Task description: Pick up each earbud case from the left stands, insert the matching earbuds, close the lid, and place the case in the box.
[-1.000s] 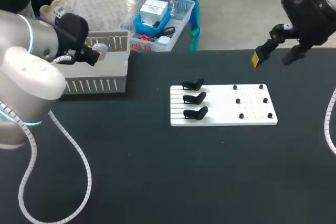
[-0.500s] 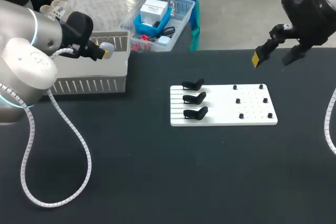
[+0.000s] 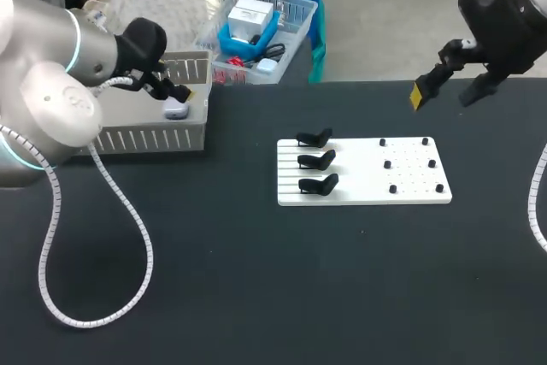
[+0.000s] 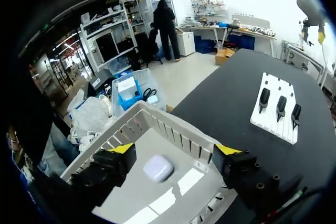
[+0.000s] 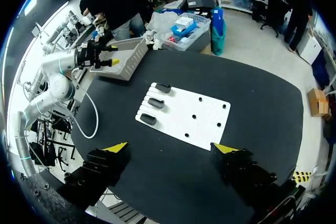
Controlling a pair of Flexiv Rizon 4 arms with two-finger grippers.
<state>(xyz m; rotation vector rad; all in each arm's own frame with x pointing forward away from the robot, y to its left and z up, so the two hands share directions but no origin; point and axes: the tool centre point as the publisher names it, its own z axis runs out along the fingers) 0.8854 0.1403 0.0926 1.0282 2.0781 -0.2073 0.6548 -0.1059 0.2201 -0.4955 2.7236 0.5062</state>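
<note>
The white earbud case (image 4: 158, 167) is inside the box (image 4: 177, 139), with its lid closed, and it seems to lie on the pale floor there, though it is hard to tell whether it has fully settled. The left pincer (image 4: 174, 149) hangs just above it with its fingers wide apart, one at each side of the case and touching neither side. The step in hand is judged to be the release into the box. To finish it well, the pincer should keep its fingers apart and go straight up, so that no yellow tip knocks the case or catches the slatted wall near one finger. On the head view the white board (image 3: 363, 173) lies in the middle of the table (image 3: 256, 297), well apart from the box. Its three black stands (image 3: 316, 161) carry nothing, so probably no case is left to fetch. Small black pegs (image 3: 410, 164) dot the other half of the board. The right pincer (image 5: 170, 148) is open and empty above the far right of the table, out of the way. The white cable (image 3: 94, 237) of the left arm loops over the table beside the box and could drag.
</note>
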